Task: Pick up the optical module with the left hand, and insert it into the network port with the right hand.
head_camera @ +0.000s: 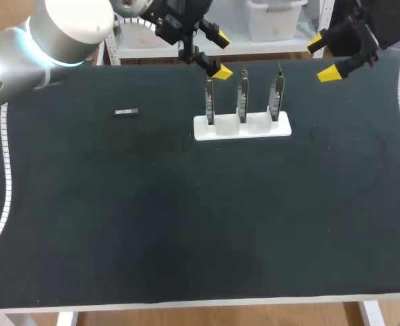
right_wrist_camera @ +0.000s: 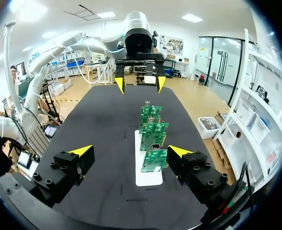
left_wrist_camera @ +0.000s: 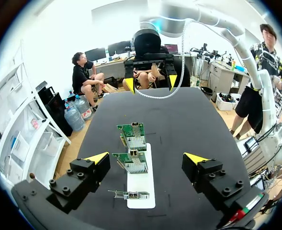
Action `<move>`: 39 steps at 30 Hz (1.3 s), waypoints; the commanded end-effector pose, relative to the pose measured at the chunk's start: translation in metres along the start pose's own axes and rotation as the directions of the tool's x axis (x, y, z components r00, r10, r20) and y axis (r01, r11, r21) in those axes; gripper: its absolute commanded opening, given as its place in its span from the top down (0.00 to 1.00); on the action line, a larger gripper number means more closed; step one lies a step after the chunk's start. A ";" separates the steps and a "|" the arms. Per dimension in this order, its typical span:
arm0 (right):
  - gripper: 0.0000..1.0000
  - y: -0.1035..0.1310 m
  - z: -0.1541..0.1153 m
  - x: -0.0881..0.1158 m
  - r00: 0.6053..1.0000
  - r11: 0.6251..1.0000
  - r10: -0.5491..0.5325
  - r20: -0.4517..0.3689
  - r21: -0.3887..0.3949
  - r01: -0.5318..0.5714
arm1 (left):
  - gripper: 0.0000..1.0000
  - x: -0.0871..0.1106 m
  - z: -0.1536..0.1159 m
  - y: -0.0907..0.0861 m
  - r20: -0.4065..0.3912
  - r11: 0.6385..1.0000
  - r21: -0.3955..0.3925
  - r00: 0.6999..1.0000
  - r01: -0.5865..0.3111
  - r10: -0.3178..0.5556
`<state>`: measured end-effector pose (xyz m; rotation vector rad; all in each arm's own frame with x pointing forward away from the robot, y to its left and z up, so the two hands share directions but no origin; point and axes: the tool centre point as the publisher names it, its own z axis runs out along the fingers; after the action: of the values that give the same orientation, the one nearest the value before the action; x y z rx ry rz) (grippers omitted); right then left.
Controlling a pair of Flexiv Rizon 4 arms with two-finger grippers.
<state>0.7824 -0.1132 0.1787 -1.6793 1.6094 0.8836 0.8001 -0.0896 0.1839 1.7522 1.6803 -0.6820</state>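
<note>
**Both pincers spread; module lies alone on the bench**

The optical module (head_camera: 125,112) lies flat on the black bench (head_camera: 186,224) in the upper left of the head view, well apart from both pincers. Three network cards (head_camera: 242,95) stand upright in a white stand (head_camera: 242,127) at upper centre. The left pincer (head_camera: 220,54) hangs spread and empty just above the leftmost card. The right pincer (head_camera: 323,59), also spread and empty, hangs in the upper right.

The surface (head_camera: 186,224) is matt black, cloth-like, faintly speckled. The white holder (head_camera: 242,132) looks like smooth plastic. The optical module (head_camera: 125,112) glints like bare metal. The green boards (left_wrist_camera: 131,136) carry a slight gloss.
</note>
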 end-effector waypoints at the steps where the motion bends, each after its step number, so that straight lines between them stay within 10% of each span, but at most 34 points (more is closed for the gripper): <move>1: 0.00 0.000 0.000 0.000 1.000 1.000 0.000 0.000 0.000 0.000 | 0.00 0.003 -0.013 0.002 -0.063 0.999 -0.033 0.998 -0.015 0.013; 13: 0.00 0.000 0.000 0.000 1.000 1.000 0.000 0.000 0.000 0.000 | 0.00 0.043 -0.075 -0.009 -0.173 0.992 -0.121 0.984 0.021 -0.042; 39: 0.00 0.000 0.000 0.000 1.000 1.000 0.000 0.000 0.000 0.000 | 0.00 0.111 -0.088 -0.068 -0.116 0.976 -0.138 0.976 0.169 -0.185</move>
<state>0.7823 -0.1131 0.1787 -1.6792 1.6095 0.8837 0.7428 0.0433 0.1606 1.6382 1.9934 -0.4876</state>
